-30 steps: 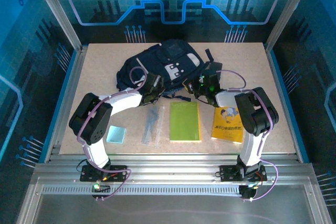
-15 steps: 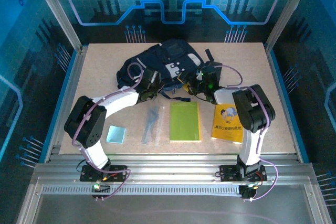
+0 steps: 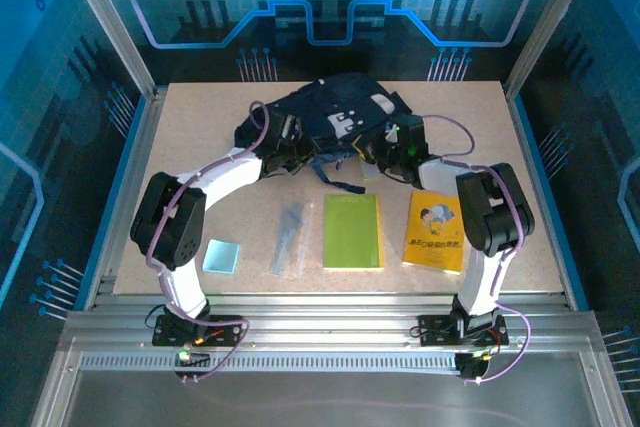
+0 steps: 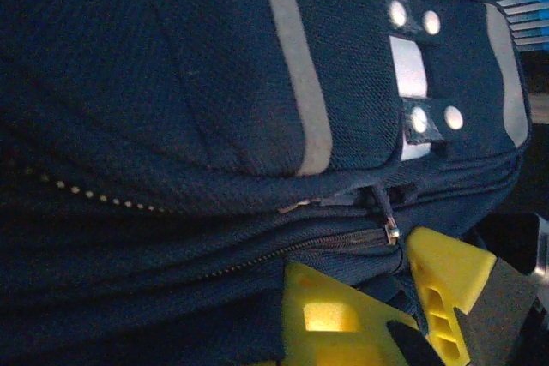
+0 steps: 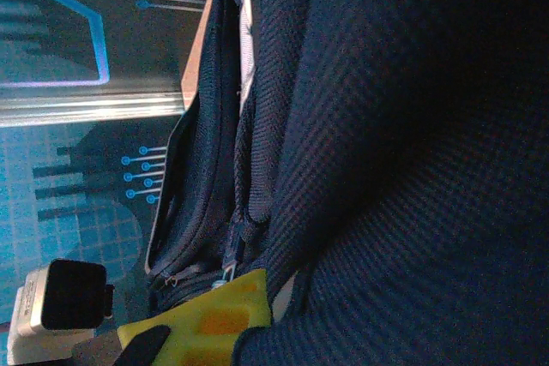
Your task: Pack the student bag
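Your left end effector [image 4: 399,291] was pinched together on the student bag [image 3: 330,112] beside its zipper pull [image 4: 391,231], and your right end effector [image 3: 380,145] was closed on the navy fabric too. Nearest the arm bases, a pale blue card [image 3: 221,255], a green notebook [image 3: 352,231] and a yellow book [image 3: 434,231] lay in a row on the tabletop [image 3: 190,137]; beyond them the student bag sat at the far middle.

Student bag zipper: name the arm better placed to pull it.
Left, probably: the left gripper is closed right at the zipper pull of the student bag; the right gripper sits half under fabric.
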